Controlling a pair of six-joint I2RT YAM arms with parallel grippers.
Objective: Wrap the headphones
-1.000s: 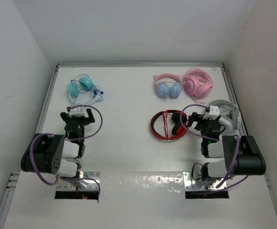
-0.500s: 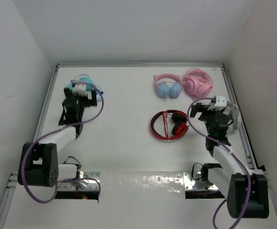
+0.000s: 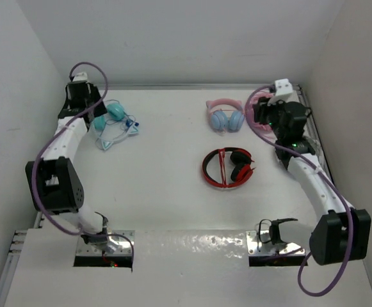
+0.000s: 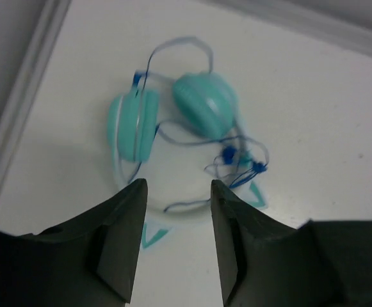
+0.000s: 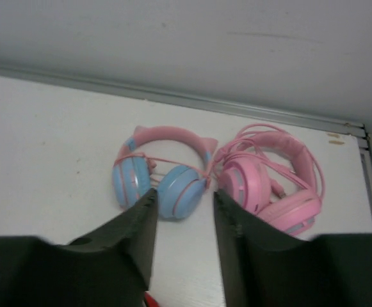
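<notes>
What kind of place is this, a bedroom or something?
Probably a robot lab bench, not a home: a white table boxed in by plain walls, two robot arms bolted at its edge, teal headphones and other pairs laid out.

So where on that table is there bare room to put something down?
The widest bare patch lies mid-table, between the teal headphones and the red headphones, running to the near edge. Far corners are crowded: cable and left gripper on one side; pink-and-blue headphones, pink headphones and right gripper on the other.
</notes>
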